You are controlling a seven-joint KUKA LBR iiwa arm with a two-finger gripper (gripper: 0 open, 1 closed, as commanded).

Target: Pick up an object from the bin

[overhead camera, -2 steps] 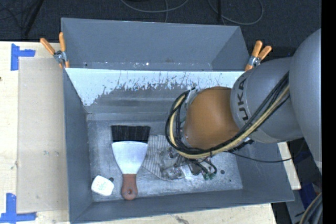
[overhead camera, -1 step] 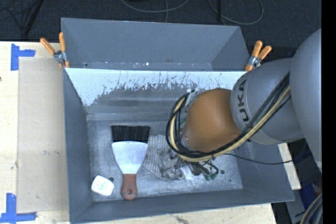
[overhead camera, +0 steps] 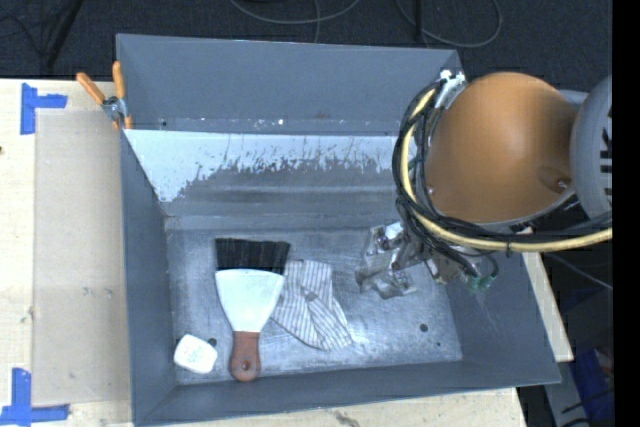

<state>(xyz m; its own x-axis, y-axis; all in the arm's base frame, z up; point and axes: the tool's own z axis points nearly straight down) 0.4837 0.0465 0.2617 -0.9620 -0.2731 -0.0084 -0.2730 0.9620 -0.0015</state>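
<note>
Hanging near the striped cloth (overhead camera: 312,310) is the claw (overhead camera: 386,272).

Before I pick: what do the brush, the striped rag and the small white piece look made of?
Brush: dark bristles, flat white matte body, likely plastic, reddish-brown handle, possibly wood. Striped rag: soft woven fabric, lying crumpled in folds. Small white piece: smooth, rounded corners, probably plastic or rubber; can't tell which.

Arm (overhead camera: 600,155) in from R, orange wrist cover (overhead camera: 495,147) up, end effector (overhead camera: 386,270) low.
</note>
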